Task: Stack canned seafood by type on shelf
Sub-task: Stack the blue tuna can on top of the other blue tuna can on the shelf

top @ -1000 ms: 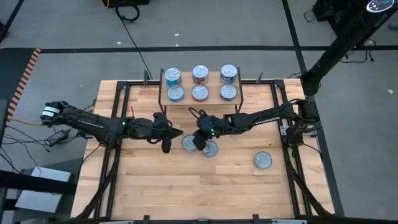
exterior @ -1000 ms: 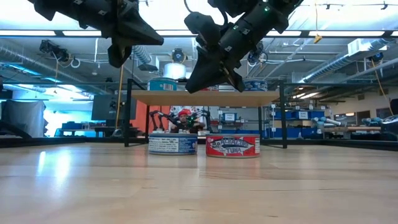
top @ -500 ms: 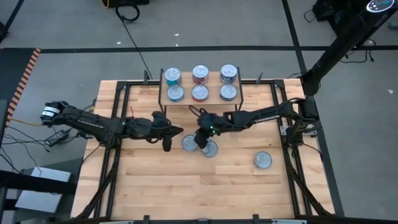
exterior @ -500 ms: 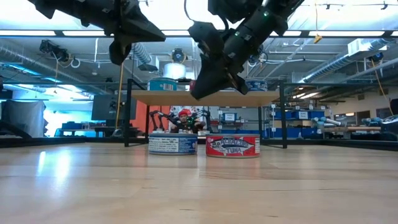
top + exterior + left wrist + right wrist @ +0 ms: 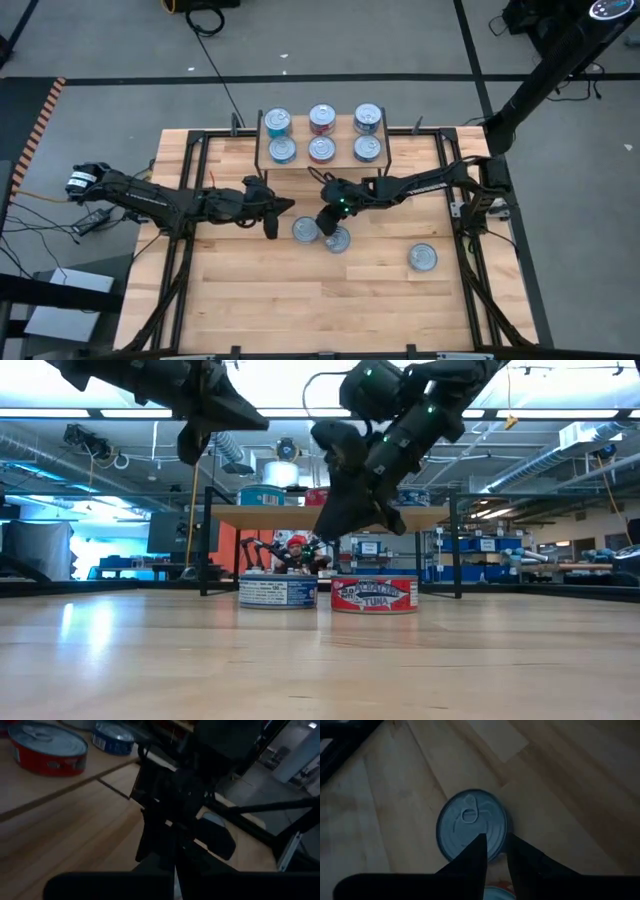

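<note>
while the right gripper (image 5: 495, 851) hovers slightly parted, seemingly empty, over a blue-labelled tin (image 5: 470, 822).

Six tins (image 5: 321, 135) upright on shelf (image 5: 322, 161); three (image 5: 337, 239) on table, labels blue, red, perhaps blue.

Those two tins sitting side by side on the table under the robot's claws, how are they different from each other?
The blue-labelled tin has a blue and white side label; the red-labelled tin wears a red band reading TUNA. In the low view the blue one stands left of the red one. The right gripper hangs just above them, over the gap, nearer the red tin. Both are short round tins standing upright on the wooden table, close together and held by neither gripper.
</note>
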Tool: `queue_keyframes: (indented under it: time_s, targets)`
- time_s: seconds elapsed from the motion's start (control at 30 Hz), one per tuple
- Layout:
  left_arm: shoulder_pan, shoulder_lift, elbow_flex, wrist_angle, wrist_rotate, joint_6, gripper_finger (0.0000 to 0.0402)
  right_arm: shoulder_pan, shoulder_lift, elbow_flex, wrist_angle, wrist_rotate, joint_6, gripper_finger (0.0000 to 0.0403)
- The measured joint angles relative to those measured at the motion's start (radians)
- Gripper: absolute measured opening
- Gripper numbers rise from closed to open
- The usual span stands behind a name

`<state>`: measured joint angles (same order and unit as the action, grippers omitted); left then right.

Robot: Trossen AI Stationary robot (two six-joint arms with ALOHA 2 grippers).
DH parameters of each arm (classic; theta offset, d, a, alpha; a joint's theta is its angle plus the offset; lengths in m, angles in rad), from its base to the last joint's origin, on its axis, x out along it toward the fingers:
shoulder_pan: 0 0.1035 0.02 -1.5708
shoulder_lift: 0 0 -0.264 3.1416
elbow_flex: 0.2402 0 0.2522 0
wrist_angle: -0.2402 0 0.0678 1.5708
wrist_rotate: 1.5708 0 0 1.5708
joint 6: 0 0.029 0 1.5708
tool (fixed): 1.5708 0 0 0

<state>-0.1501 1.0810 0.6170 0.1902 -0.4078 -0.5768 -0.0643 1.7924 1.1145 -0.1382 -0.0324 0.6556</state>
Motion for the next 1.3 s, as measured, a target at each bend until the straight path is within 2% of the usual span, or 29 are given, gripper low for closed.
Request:
queue_keyframes:
  time_s: [0.2,0.4,0.53,0.7,0.83,1.07,1.3]
  targets:
    - [-0.044,0.002,0.000,-0.150,-0.018,0.107,0.0004,0.026,0.046,-0.001,0.039,-0.014,-0.014,0.0087]
    - [-0.108,-0.001,-0.002,-0.247,-0.047,0.158,0.0002,0.097,0.049,0.003,0.036,0.034,-0.168,0.0087]
    - [-0.141,-0.001,-0.066,-0.144,-0.047,0.152,0.0001,0.144,0.051,0.003,0.033,0.077,-0.282,0.0088]
    - [-0.167,-0.001,-0.204,0.143,-0.045,0.096,0.0001,0.182,0.055,0.003,0.058,0.143,-0.364,0.0088]
    - [-0.175,-0.001,-0.284,0.290,-0.044,0.090,0.0001,0.193,0.055,0.004,0.085,0.147,-0.416,0.0088]
    - [-0.175,-0.001,-0.309,0.293,-0.044,0.070,0.0001,0.186,0.055,0.076,0.041,0.143,-0.471,0.0087]
    - [-0.175,-0.001,-0.309,0.292,-0.044,0.070,0.0001,0.173,0.055,0.233,-0.150,0.127,-0.475,0.0085]
